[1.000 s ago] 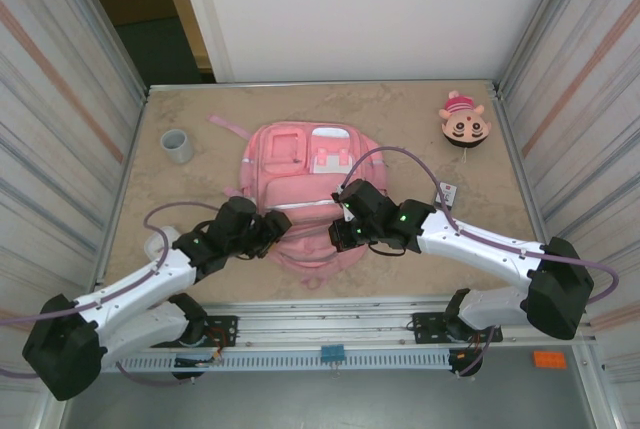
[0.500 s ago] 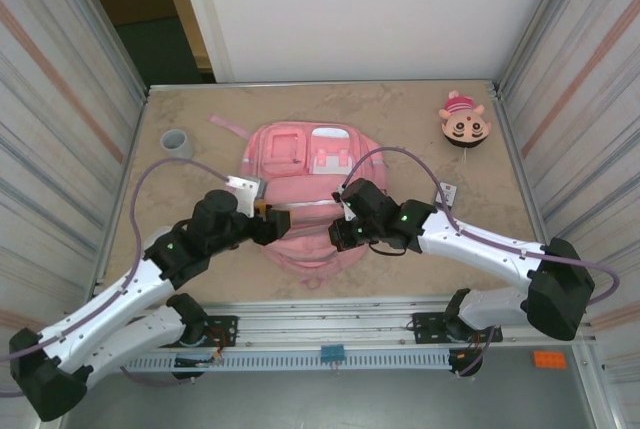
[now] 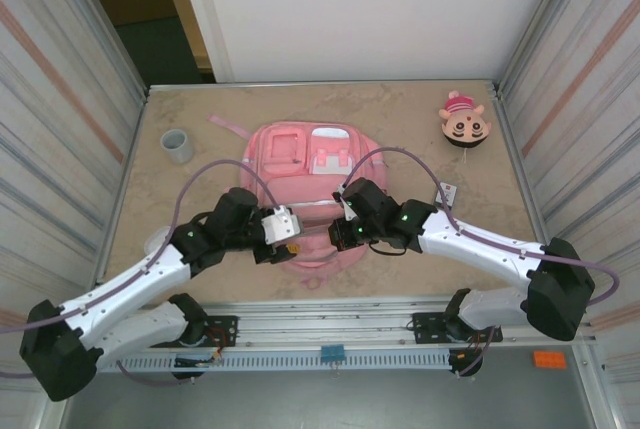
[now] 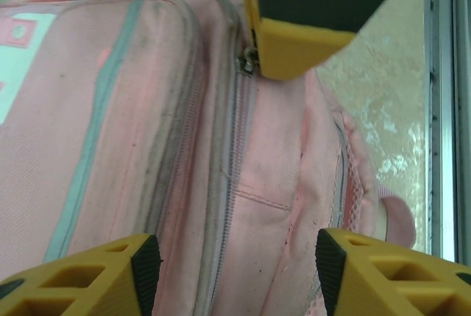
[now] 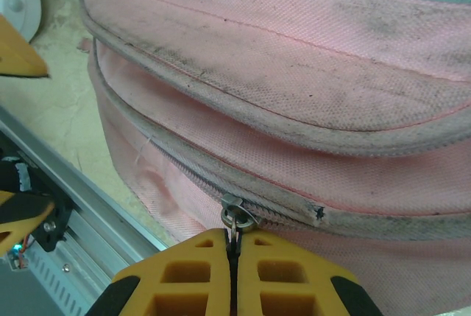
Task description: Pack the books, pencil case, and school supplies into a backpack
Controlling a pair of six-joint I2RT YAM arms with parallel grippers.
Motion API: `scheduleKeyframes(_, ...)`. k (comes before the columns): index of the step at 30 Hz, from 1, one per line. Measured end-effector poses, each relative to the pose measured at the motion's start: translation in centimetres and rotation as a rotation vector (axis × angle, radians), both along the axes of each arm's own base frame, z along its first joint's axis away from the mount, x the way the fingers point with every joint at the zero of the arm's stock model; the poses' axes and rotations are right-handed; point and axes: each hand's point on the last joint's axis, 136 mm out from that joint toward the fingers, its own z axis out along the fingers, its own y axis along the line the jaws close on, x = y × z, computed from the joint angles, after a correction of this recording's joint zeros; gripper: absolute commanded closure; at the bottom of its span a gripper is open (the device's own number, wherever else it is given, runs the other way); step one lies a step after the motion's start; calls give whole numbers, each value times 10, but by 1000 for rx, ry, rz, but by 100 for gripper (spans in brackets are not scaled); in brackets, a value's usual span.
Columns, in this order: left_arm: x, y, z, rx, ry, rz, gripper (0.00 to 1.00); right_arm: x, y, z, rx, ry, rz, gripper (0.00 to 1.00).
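The large soft pink fabric backpack (image 3: 300, 164) lay flat mid-table, pockets up, its long axis running from the arms' side to the far wall, its zippered end nearest the arms. At that end's left, the left gripper (image 4: 232, 257) hovered with jaws partly spread. Half a second earlier its wrist had sat farther left of the backpack. The right gripper (image 5: 234, 251) stayed pinched on the small metal zipper pull (image 5: 237, 216).

Beige marbled table (image 3: 400, 134) between corrugated metal walls (image 3: 55, 119).
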Motion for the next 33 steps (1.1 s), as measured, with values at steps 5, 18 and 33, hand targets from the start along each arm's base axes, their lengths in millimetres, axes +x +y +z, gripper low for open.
scheduleKeyframes(5, 7, -11, -11, 27, -38, -63, 47, 0, 1, 1, 4, -2, 1, 100)
scheduleKeyframes(18, 25, -28, -41, 112, -71, -92, 78, 0, 0, -2, 4, 1, -1, 100)
scheduleKeyframes(33, 28, 14, -5, 177, -175, -57, 90, 13, -29, 17, 117, -6, -67, 100)
